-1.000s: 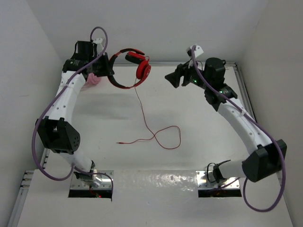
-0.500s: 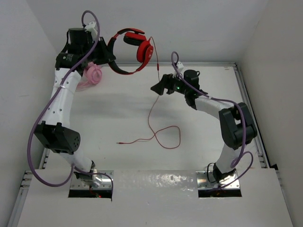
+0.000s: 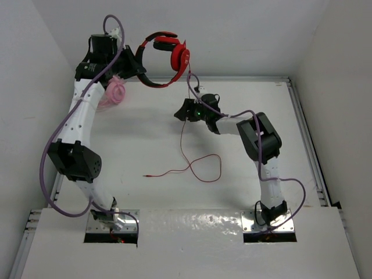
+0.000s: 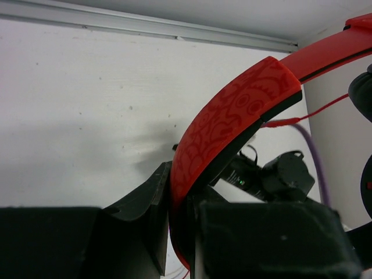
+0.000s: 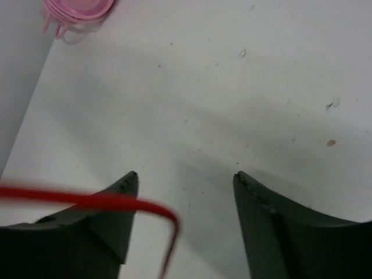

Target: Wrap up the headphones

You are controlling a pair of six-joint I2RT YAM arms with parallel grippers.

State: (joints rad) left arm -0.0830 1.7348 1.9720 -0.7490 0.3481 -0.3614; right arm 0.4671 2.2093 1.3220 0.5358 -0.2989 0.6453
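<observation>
The red headphones (image 3: 172, 57) hang in the air at the back left, held by the headband. My left gripper (image 3: 137, 65) is shut on that patterned red headband (image 4: 232, 122), which runs between its jaws (image 4: 183, 192). The thin red cord (image 3: 182, 133) drops from the ear cup past my right gripper (image 3: 179, 111) and lies looped on the table (image 3: 207, 168). In the right wrist view my right gripper (image 5: 186, 174) stands open above the table. The cord (image 5: 116, 201) crosses its left finger and bends down between the jaws, not pinched.
Pink headphones (image 3: 112, 93) lie at the back left by the wall, also at the top left of the right wrist view (image 5: 78, 8). White walls close in the back and both sides. A metal rail (image 3: 302, 110) runs along the table's right edge.
My right arm has swung left from the back right to the hanging cord, and the cord now lies across its open jaws. My left arm has lifted the headphones higher.
</observation>
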